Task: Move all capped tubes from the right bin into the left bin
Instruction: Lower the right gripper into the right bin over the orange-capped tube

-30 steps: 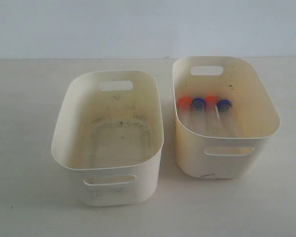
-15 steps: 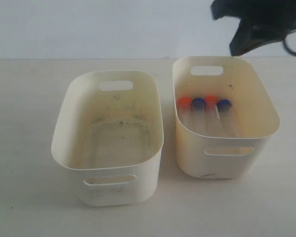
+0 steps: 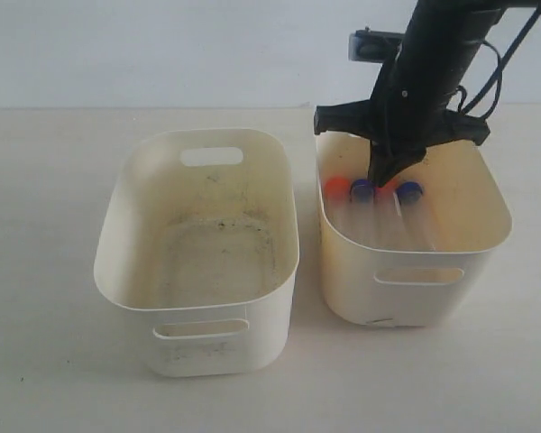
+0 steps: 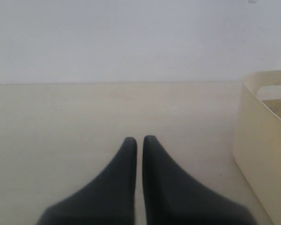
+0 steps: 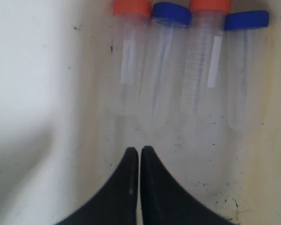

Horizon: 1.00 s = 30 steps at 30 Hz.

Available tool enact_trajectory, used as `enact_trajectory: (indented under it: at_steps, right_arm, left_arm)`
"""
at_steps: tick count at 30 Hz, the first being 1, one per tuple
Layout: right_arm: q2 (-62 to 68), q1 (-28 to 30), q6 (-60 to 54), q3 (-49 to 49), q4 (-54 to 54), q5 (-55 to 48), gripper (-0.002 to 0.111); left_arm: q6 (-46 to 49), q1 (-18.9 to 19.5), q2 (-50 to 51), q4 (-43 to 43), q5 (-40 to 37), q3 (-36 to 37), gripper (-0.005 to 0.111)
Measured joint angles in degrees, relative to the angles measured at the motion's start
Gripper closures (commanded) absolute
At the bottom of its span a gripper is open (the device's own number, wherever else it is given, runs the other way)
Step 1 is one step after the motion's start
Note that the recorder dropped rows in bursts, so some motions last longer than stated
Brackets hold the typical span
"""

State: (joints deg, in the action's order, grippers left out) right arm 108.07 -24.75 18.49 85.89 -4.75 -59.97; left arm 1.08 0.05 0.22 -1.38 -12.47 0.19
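Fingers pressed together on both arms: left fingers (image 4: 124, 161) above bare worktop (image 4: 61, 117), left bin (image 3: 131, 225) without tubes, right fingers (image 5: 129, 178) inside right bin (image 3: 487, 212) just over four capped tubes (image 5: 161, 70) lying side by side, caps orange, blue, orange, blue. Likely light, stiff, slick, prone to rolling; best pinched across mid-barrel once spread, starting from an end tube for finger room.

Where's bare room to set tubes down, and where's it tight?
Left bin: its whole smudged floor is bare, wall to wall. Table in front of both bins is open too. Crowded: the far end of the right bin, where four capped tubes lie side by side with the shut right claw above them. The gap between the bins is narrow.
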Motion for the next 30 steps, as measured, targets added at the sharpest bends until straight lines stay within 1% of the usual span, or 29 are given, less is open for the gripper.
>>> enact_trajectory:
  at_steps: [3, 9, 22, 23, 25, 28, 30]
  right_arm:
    - [1.8, 0.1, 0.2, 0.1, 0.0, 0.3, 0.107]
    - [2.8, 2.7, 0.1, 0.1, 0.0, -0.2, 0.107]
    - [2.8, 2.7, 0.0, 0.1, 0.3, 4.7, 0.106]
    - [2.9, 2.7, 0.0, 0.1, 0.3, 4.8, 0.104]
    - [3.5, 2.7, 0.0, 0.2, 0.3, 4.8, 0.095]
    - [4.8, 2.7, 0.2, 0.2, 0.3, 4.8, 0.076]
    - [5.3, 2.7, 0.2, 0.2, 0.3, 5.2, 0.069]
  left_arm:
    - [0.0, 0.0, 0.0, 0.0, 0.0, 0.0, 0.103]
    - [0.0, 0.0, 0.0, 0.0, 0.0, 0.0, 0.103]
    - [0.0, 0.0, 0.0, 0.0, 0.0, 0.0, 0.103]
    - [0.0, 0.0, 0.0, 0.0, 0.0, 0.0, 0.103]
    - [0.0, 0.0, 0.0, 0.0, 0.0, 0.0, 0.103]
    - [0.0, 0.0, 0.0, 0.0, 0.0, 0.0, 0.103]
    - [0.0, 0.0, 0.0, 0.0, 0.0, 0.0, 0.103]
